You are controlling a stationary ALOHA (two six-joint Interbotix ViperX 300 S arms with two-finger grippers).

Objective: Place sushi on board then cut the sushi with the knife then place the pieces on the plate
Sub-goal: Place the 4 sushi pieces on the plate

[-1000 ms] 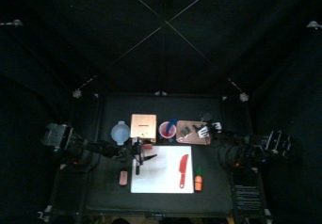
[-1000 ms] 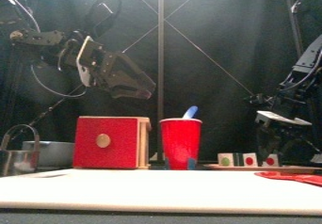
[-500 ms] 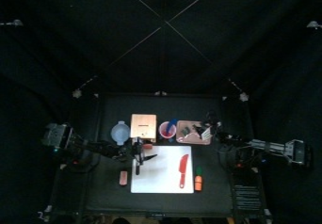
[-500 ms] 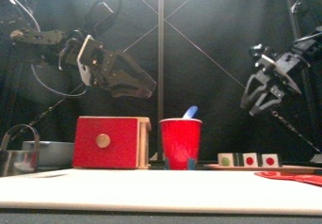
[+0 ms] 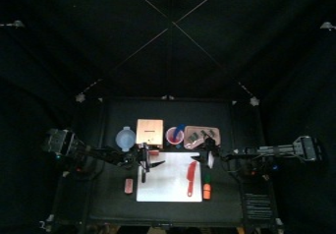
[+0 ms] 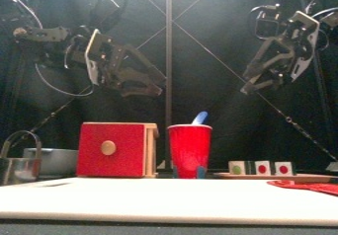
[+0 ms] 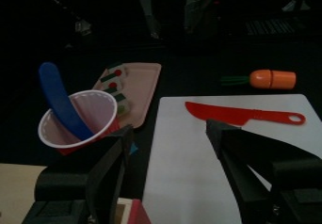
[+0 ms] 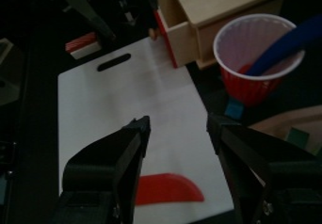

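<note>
Several sushi pieces (image 6: 260,167) sit on the pink tray (image 5: 201,138) behind the white board (image 5: 171,179). The red knife (image 5: 191,173) lies flat on the board, and it also shows in the left wrist view as the red knife (image 7: 246,115). My left gripper (image 5: 148,163) hangs open and empty above the board's left back corner. From the right, my right gripper (image 5: 207,158) hovers high over the board's right back part, open with nothing in it. A blue knife (image 6: 200,117) stands in the red cup (image 6: 189,148).
The wooden box (image 5: 148,133) with its red drawer front (image 6: 117,148) stands behind the board, the blue-grey bowl (image 5: 125,138) to its left. An orange toy (image 5: 206,190) lies right of the board and a small red toy (image 5: 129,185) lies left of it.
My right arm has risen from low at the table's right side and swung in toward the middle, over the board. The left arm has barely moved.
</note>
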